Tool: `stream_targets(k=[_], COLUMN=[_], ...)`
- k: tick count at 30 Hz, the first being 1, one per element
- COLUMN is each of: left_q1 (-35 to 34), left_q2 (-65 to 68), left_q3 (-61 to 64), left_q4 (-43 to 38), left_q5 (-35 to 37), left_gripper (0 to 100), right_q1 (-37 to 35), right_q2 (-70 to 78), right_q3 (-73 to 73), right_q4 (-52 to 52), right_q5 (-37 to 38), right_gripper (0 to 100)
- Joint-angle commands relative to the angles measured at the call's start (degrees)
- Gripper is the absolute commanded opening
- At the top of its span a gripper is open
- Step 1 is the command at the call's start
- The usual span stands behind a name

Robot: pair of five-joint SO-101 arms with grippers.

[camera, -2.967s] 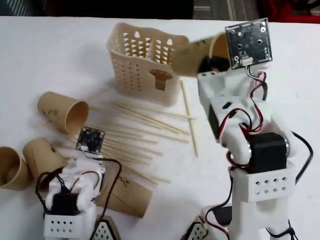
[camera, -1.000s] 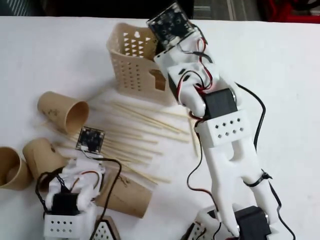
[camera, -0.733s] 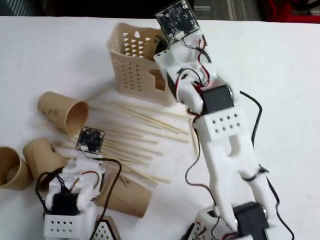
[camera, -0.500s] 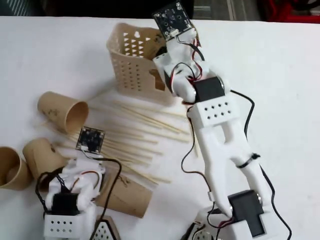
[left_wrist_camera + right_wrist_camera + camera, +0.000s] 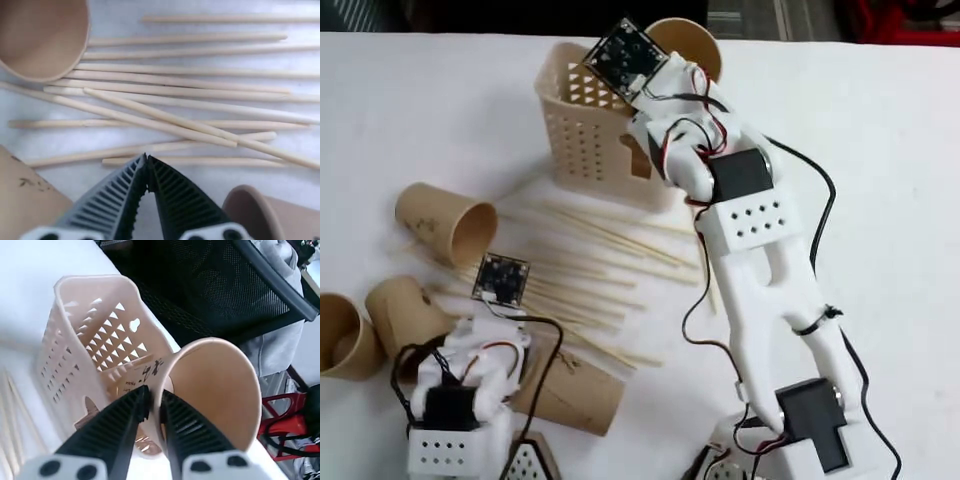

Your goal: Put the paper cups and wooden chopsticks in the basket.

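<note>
Paper cup pinched by its wall in the right gripper, jaws nearly closed on it, tilted at the basket rim (likely lined up to drop in). Left gripper closed and empty above the chopsticks scattered on the table, with loose cups beside them.

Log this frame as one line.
right gripper: shut on paper cup, at basket rim | left gripper: shut, empty, above wooden chopsticks | stage: cup unreleased
</note>
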Motion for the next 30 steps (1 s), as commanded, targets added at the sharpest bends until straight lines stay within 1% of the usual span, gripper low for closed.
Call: stream_targets(k=[1, 3, 8, 9, 11, 14, 17, 26, 30], left_q1=[0.0, 0.0, 0.0, 0.0, 0.0, 0.0, 0.0, 0.0, -0.3], left_q2=[-0.4, -0.4, -0.4, -0.4, -0.4, -0.4, -0.4, -0.4, -0.4], left_q3=[-0.2, -0.2, -0.2, -0.2, -0.2, -0.2, -0.2, -0.2, -1.7], left_q4=[0.3, 0.3, 0.3, 0.3, 0.3, 0.2, 0.1, -0.2, -0.2], left_q5=[-0.4, -0.4, -0.4, -0.4, -0.4, -0.4, -0.4, -0.4, -0.4], left_gripper=[2, 2, 2, 2, 2, 2, 2, 2, 2], right_q1=[1.2, 0.8, 0.7, 0.7, 0.7, 0.7, -1.3, -8.5, -10.6], right_q2=[-0.2, -0.2, -0.7, -0.7, -0.7, -1.6, -4.7, -17.2, -21.0], right_q3=[-2.6, -2.6, -2.5, -2.5, -2.6, -2.7, -2.7, -2.5, -2.5], right_q4=[1.4, 2.0, 2.3, 2.3, 2.3, 3.6, 8.6, 24.1, 32.4], right_q5=[0.9, 0.9, 0.8, 0.7, -1.5, -4.9, -5.2, -5.3, -5.4], right_gripper=[1.8, 2.8, 17.8, 20.1, 21.4, 21.4, 19.7, 1.5, 3.9])
